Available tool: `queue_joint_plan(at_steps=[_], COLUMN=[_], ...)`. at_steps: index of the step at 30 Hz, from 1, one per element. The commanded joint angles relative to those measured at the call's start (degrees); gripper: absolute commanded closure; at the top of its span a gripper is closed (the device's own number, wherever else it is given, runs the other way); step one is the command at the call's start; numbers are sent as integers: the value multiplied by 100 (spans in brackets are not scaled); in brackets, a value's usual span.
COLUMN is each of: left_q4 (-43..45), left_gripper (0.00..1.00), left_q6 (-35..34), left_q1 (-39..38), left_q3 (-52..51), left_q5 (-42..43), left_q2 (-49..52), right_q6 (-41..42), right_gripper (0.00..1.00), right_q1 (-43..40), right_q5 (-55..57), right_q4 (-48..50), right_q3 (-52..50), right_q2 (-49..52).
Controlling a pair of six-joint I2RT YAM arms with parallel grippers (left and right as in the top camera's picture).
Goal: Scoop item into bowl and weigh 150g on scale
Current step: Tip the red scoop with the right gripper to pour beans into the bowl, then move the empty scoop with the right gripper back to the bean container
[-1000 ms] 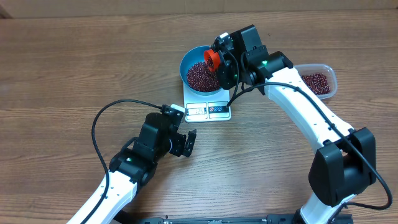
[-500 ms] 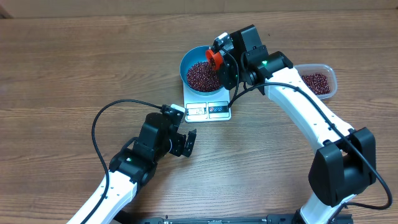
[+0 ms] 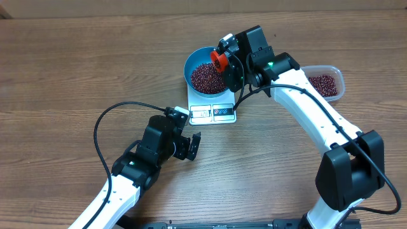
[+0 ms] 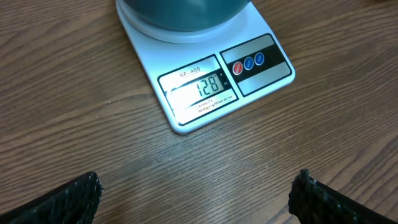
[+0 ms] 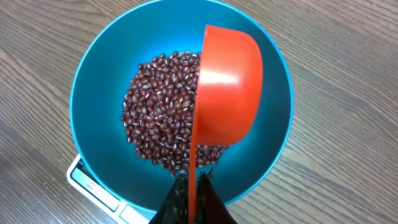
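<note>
Two arms reach over the wooden worktop (image 3: 76, 63). Toward 12 o'clock from its middle sits the white scale (image 4: 205, 93), with its display reading 128 at the 6 o'clock edge. The blue bowl (image 5: 93, 106) stands on its 12 o'clock half. A clear tub (image 3: 324, 68) lies at 3 o'clock of the bowl, apart from it. At 7 o'clock of the scale, the left end effector (image 3: 193, 145) has its jaws spread wide and empty. The right end effector (image 5: 189, 202) is clamped on the red scoop (image 5: 227, 87), which is tipped sideways over the bowl. Dark beans (image 5: 158, 106) heap inside the bowl; more lie in the tub.
</note>
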Motion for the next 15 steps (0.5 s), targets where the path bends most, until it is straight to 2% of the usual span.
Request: queue_joint_plan(at_steps=[1,15], left_q4=[2,4], left_gripper=[0,0], left_q6=[-79,-79], left_q1=[24,24], left_q3=[-24,-24], left_q5=[-42,-42], left_q2=[35,35], right_q6=[-70,-863], right_gripper=[96,96], right_q1=[9,9], right_q5=[92,229], right_q4=[57,295], right_q3=[160,162], right_q2=[4,2])
